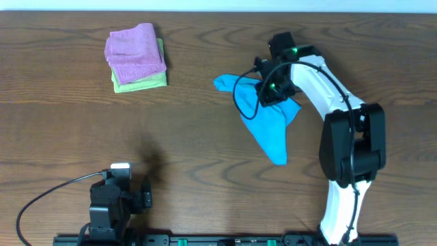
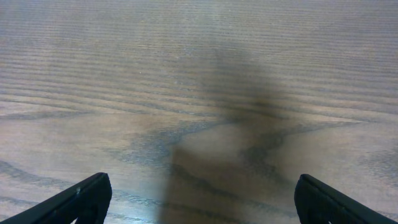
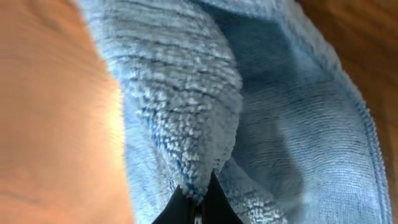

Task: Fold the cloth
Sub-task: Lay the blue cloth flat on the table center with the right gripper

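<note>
The bright sky-blue soft fabric cloth (image 1: 272,133) lay crumpled right of centre in the overhead frame, on the brown wood-grain table (image 1: 205,157). One corner pointed to the upper left and a long tapered flap ran down toward the lower right. The right gripper (image 1: 270,91) sat over the cloth's upper part. In the right wrist view its black fingers (image 3: 174,214) met at the bottom edge, pinching a raised fold of the looped pile. The left gripper (image 2: 200,193) hovered low over bare wood at the lower left of the overhead frame, jaws spread wide and holding nothing. At the upper left, well apart from the blue cloth, a folded pink cloth (image 1: 134,49) rested on a folded light green cloth (image 1: 143,82).
</note>
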